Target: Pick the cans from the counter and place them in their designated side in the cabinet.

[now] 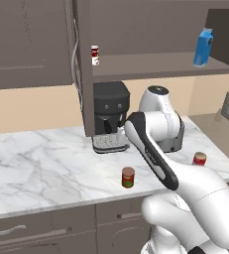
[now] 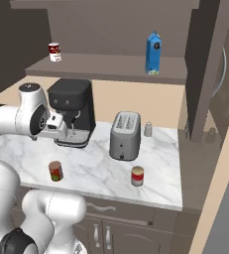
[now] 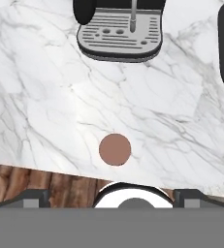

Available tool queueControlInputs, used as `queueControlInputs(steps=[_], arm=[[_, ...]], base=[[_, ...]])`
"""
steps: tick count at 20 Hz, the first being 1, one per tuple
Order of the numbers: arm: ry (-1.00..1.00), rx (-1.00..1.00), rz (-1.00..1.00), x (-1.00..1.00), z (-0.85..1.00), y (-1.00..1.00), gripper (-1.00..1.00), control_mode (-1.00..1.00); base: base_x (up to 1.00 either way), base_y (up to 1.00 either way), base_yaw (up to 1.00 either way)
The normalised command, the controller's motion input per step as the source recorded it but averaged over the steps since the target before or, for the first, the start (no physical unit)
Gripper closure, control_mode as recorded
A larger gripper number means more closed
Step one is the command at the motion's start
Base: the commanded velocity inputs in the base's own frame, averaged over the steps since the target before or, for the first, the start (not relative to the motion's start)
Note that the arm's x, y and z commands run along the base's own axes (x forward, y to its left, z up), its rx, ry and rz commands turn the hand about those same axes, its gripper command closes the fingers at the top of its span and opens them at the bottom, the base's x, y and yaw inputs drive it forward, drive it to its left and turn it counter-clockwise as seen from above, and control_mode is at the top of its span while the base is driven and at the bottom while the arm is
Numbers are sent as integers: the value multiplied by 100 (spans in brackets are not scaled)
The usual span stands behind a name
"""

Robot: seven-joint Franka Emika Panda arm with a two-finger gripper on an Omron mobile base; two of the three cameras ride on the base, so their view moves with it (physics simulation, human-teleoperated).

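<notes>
The white marble surface carries two small cans. The dark red-brown can with a green patch stands upright near the front edge, in front of the black coffee machine. From above, in the hand view, this can looks like a brown circle on the marble, close to the front edge, with the coffee machine's grey drip tray well beyond it.

The other can, red on top and pale below, stands upright farther along the surface, in front of the silver toaster. A small grey shaker sits just beside the toaster.

Up on the shelf of the dark brown cabinet stand a slim white can with red marks at one end and a blue carton toward the other end. They are well apart.

The end effector hangs high over the surface in front of the coffee machine, above the red-brown can. It holds nothing. Its fingers are spread wide apart.
</notes>
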Motion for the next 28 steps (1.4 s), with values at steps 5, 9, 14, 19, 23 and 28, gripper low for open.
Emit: queueControlInputs(steps=[5,9,14,19,23,28], arm=[[3,0,0,0,-16,0,-100,-100],[2,0,0,0,-17,0,-100,-100],[3,0,0,0,-18,0,-100,-100],[1,0,0,3,-14,0,-100,-100],[1,0,0,6,-15,1,-100,-100],[2,0,0,7,-15,1,-100,-100]], base=[[0,0,0],[0,0,0],[0,0,0],[0,0,0],[0,0,0],[0,0,0]])
